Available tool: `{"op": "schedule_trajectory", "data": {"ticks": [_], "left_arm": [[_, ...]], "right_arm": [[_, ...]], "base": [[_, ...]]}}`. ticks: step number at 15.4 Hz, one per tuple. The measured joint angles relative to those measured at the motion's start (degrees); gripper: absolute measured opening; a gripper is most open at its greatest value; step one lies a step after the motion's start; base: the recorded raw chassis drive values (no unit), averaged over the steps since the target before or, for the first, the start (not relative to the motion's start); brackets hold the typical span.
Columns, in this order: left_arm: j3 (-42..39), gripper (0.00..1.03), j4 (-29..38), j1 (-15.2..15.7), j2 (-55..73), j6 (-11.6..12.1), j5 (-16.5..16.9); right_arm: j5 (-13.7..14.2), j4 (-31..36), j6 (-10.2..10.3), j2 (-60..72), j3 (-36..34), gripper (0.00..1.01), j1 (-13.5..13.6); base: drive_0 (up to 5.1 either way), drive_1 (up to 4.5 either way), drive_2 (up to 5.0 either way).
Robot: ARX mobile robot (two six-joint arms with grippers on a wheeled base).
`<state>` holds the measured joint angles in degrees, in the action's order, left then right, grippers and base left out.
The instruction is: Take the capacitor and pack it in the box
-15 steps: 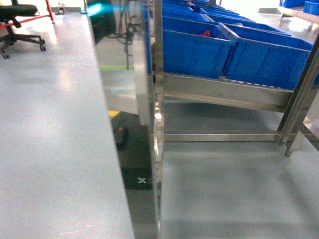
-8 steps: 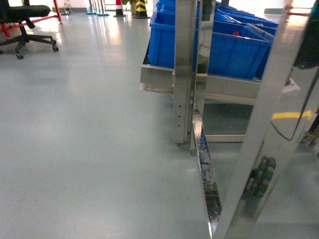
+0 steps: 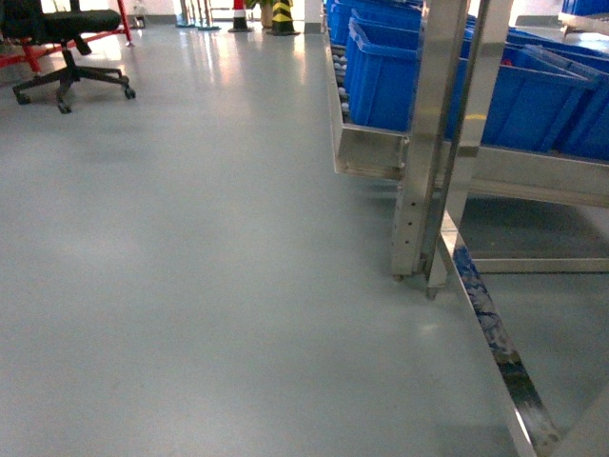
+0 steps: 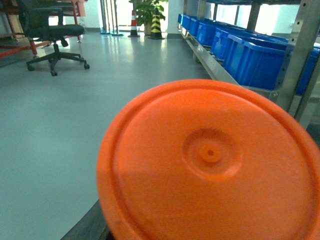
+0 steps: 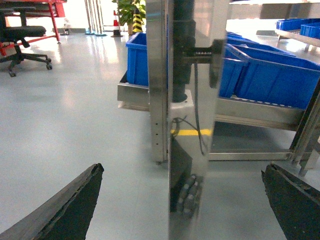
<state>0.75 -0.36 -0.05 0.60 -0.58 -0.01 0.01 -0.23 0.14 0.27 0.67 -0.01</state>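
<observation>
Found no packing box in any view, only blue bins (image 3: 400, 67) on the rack at far right; right gripper (image 5: 182, 200) spread wide and empty, left pincer holding the capacitor, an orange disc (image 4: 210, 165), so picking judged begun and packing not yet begun.

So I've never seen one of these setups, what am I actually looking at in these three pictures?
This is a wheeled robot with two arms, and each picture comes from a different camera on it. The head camera looks forward over a grey floor at a steel rack carrying blue bins, with an office chair far off. The left wrist camera is mostly filled by an orange disc; the left gripper holds it. The right wrist camera shows the right gripper, its two dark fingers spread open, holding nothing. The orange disc is the capacitor.
</observation>
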Motion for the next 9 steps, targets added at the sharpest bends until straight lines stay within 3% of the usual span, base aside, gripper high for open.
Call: {"op": "schedule_trajectory", "data": {"ticks": [9], "left_arm": [[0.0, 0.44, 0.11, 0.0, 0.0, 0.0, -0.04]], "right_arm": [[0.0, 0.04, 0.0, 0.0, 0.0, 0.98, 0.0]], "base": [[-5.0, 2.48, 2.5]]}}
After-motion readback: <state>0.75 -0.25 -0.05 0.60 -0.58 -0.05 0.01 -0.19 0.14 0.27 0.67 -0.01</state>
